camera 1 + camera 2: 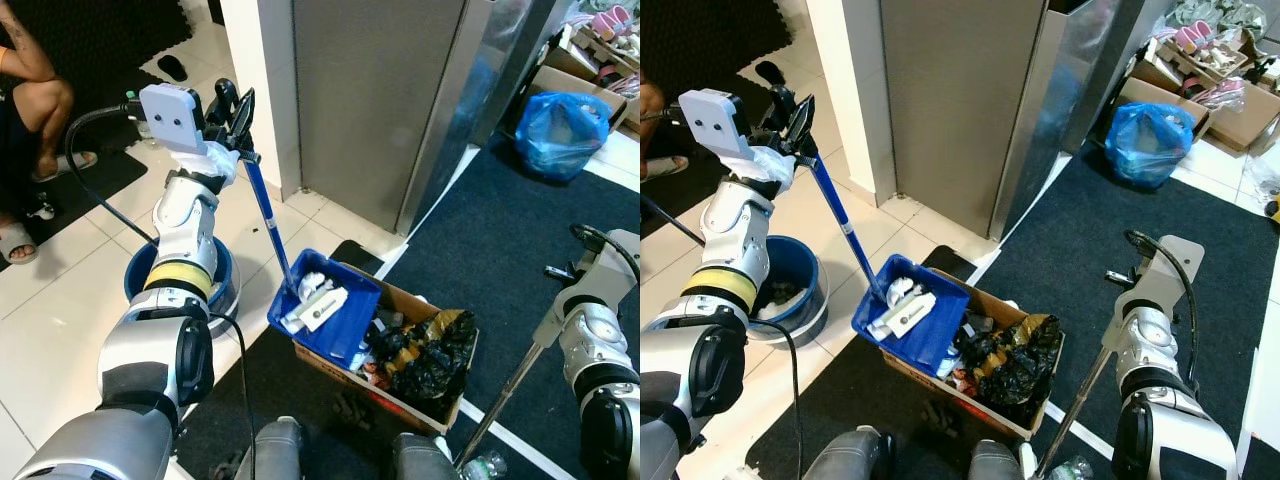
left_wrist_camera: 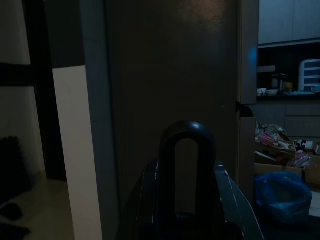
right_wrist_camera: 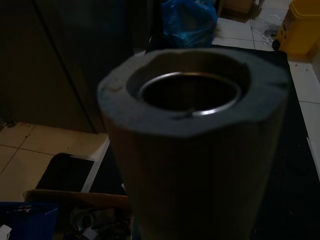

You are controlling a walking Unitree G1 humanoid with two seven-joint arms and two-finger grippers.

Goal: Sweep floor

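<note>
the left tool (image 1: 240,112) is raised beside the white pillar (image 1: 262,80), its black fingers closed around the top of the blue dustpan handle (image 1: 268,215). the handle slants down to the blue dustpan (image 1: 330,320), which is tilted over the edge of a cardboard box (image 1: 400,380) on the dark mat (image 1: 500,250); white scraps lie in the pan, and black plastic and rubbish fill the box. a blue bucket (image 1: 135,285) stands on the tiled floor (image 1: 60,320) behind the left arm. the right tool's fingers cannot be made out; a grey broom pole (image 1: 1072,415) runs down from that wrist. a blue bag (image 1: 562,132) sits further off.
</note>
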